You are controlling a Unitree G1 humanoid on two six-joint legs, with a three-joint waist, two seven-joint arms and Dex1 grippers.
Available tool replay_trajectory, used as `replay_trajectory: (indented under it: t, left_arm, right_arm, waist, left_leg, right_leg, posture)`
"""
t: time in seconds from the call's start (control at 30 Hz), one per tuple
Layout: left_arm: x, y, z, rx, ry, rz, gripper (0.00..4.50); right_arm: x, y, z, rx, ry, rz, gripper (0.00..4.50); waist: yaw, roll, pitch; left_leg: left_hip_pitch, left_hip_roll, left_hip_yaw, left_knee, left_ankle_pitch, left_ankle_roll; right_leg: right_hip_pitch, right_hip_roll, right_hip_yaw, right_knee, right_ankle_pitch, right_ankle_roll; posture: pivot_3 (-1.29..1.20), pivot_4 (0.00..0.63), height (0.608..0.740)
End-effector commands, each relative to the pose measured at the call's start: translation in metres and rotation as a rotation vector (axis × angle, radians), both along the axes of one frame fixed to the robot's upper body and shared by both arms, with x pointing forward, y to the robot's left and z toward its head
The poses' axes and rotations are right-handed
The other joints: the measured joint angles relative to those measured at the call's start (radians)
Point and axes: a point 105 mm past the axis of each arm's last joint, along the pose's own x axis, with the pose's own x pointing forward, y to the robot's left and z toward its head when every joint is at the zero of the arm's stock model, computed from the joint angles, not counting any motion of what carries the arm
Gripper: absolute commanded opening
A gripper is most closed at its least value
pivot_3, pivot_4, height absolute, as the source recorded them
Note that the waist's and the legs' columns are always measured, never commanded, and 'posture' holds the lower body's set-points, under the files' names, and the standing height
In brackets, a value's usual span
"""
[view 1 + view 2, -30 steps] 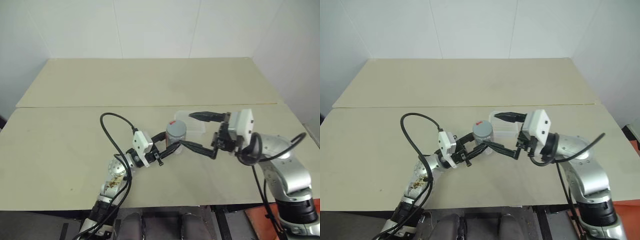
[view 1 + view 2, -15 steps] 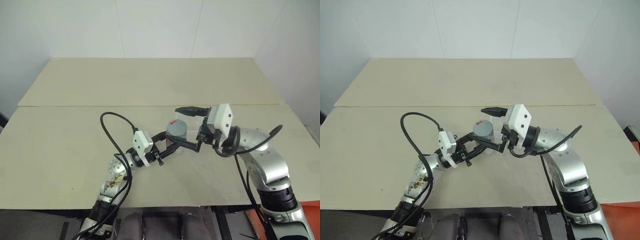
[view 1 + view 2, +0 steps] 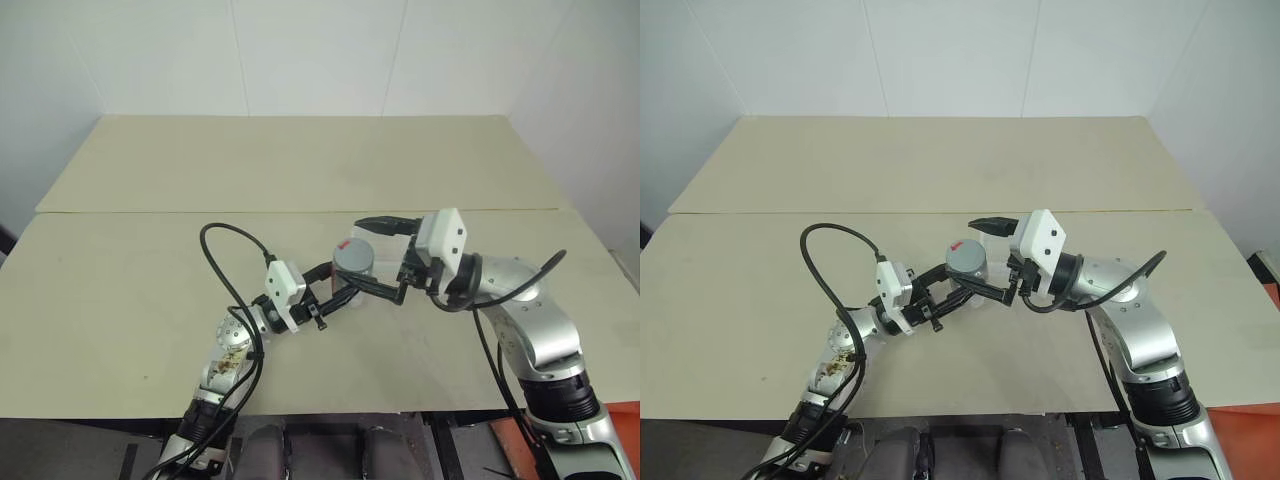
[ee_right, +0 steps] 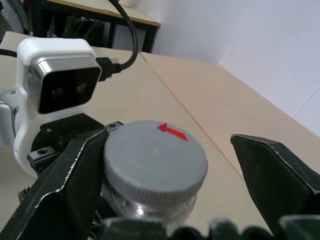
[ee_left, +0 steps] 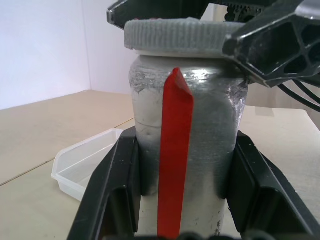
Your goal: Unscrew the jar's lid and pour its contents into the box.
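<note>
The jar (image 5: 185, 150) is held upright above the table, silvery with a red vertical stripe, and my left gripper (image 3: 343, 283) is shut on its body from the left. Its grey lid (image 4: 155, 155), marked with a red arrow, sits on top. My right gripper (image 3: 356, 254) is open and level with the lid, one finger (image 4: 65, 190) close beside the rim and the other finger (image 4: 280, 175) a gap away. The clear box (image 5: 85, 162) lies on the table just behind the jar, partly hidden by the right hand in the eye views.
The pale table (image 3: 150, 280) spreads wide on both sides, with a seam across it behind the jar. A black cable (image 3: 225, 265) loops up from my left forearm. White walls close off the far edge.
My right gripper has moved left, from beside the box to around the jar's lid, most of it in the first half second. The left gripper and the jar have stayed put.
</note>
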Motion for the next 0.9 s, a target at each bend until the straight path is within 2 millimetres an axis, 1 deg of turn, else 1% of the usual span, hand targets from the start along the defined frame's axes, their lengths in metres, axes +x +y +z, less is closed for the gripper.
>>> replay_trajectory:
  t: [0.03, 0.27, 0.43, 0.5, 0.77, 0.83, 0.9]
  left_arm:
    - [-0.002, -0.001, 0.012, -0.016, -0.068, -0.011, 1.89]
    - [-0.002, -0.001, 0.012, -0.016, -0.065, -0.018, 1.89]
    - [-0.002, 0.0, 0.012, -0.014, -0.062, -0.015, 1.89]
    - [-0.002, 0.0, 0.012, -0.014, -0.062, -0.015, 1.89]
    - [-0.003, -0.001, 0.012, -0.014, -0.063, -0.017, 1.89]
    - [-0.003, -0.001, 0.012, -0.014, -0.063, -0.017, 1.89]
    - [-0.003, -0.001, 0.012, -0.014, -0.064, -0.018, 1.89]
  right_arm:
    - [-0.002, -0.014, 0.014, 0.019, -0.063, -0.046, 4.46]
    - [-0.002, -0.031, 0.011, 0.015, -0.052, -0.11, 4.46]
    - [-0.006, -0.04, 0.008, -0.003, -0.052, -0.127, 4.46]
    - [-0.012, -0.039, 0.008, -0.005, -0.055, -0.092, 4.46]
    - [-0.031, -0.018, 0.006, -0.013, -0.024, 0.056, 4.46]
    - [-0.033, -0.014, 0.006, -0.01, -0.023, 0.07, 4.46]
    - [-0.029, -0.009, 0.008, 0.004, -0.015, 0.062, 4.46]
  waist:
    - [0.0, 0.0, 0.0]
    - [0.0, 0.0, 0.0]
    - [0.0, 0.0, 0.0]
    - [0.0, 0.0, 0.0]
    - [-0.001, 0.0, 0.0]
    - [-0.001, 0.0, 0.0]
    - [0.0, 0.0, 0.0]
  left_leg:
    - [0.0, 0.0, 0.0, 0.0, 0.0, 0.0]
    - [0.0, 0.0, 0.0, 0.0, 0.0, 0.0]
    - [0.0, 0.0, 0.0, 0.0, 0.0, 0.0]
    - [0.0, 0.0, 0.0, 0.0, 0.0, 0.0]
    - [0.0, 0.0, 0.0, 0.0, 0.0, 0.0]
    - [0.0, 0.0, 0.0, 0.0, 0.0, 0.0]
    - [0.0, 0.0, 0.0, 0.0, 0.0, 0.0]
  right_leg:
    - [0.0, 0.0, 0.0, 0.0, 0.0, 0.0]
    - [0.0, 0.0, 0.0, 0.0, 0.0, 0.0]
    - [0.0, 0.0, 0.0, 0.0, 0.0, 0.0]
    - [0.0, 0.0, 0.0, 0.0, 0.0, 0.0]
    - [0.0, 0.0, 0.0, 0.0, 0.0, 0.0]
    - [0.0, 0.0, 0.0, 0.0, 0.0, 0.0]
    - [0.0, 0.0, 0.0, 0.0, 0.0, 0.0]
  posture:
    - [0.0, 0.15, 0.74]
    - [0.0, 0.15, 0.74]
    - [0.0, 0.15, 0.74]
    - [0.0, 0.15, 0.74]
    - [0.0, 0.15, 0.74]
    - [0.0, 0.15, 0.74]
    - [0.0, 0.15, 0.74]
